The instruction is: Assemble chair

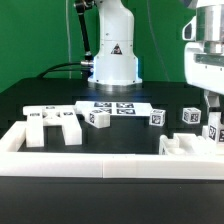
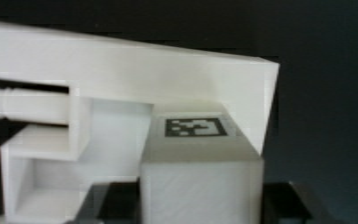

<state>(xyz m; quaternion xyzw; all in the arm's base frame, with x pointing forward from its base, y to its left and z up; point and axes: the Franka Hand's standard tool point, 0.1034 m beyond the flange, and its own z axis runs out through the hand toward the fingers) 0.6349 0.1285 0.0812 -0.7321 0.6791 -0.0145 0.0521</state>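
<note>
My gripper (image 1: 211, 108) hangs at the exterior view's right, over a white chair part (image 1: 184, 146) that lies by the border rail. In the wrist view a white leg post (image 2: 197, 165) with a square tag (image 2: 195, 128) fills the gap between my dark fingers (image 2: 112, 205), which press against both of its sides. The post stands against a big white blocky chair piece (image 2: 105, 75). In the exterior view the post's tagged end (image 1: 213, 130) shows under the gripper. A large white chair piece (image 1: 55, 126) lies at the left. Small tagged blocks (image 1: 97, 117) (image 1: 157, 117) (image 1: 190, 116) lie mid-table.
The marker board (image 1: 115, 107) lies in front of the robot base (image 1: 112, 60). A long low white border rail (image 1: 110, 167) runs along the front and up the left side. The table top is black.
</note>
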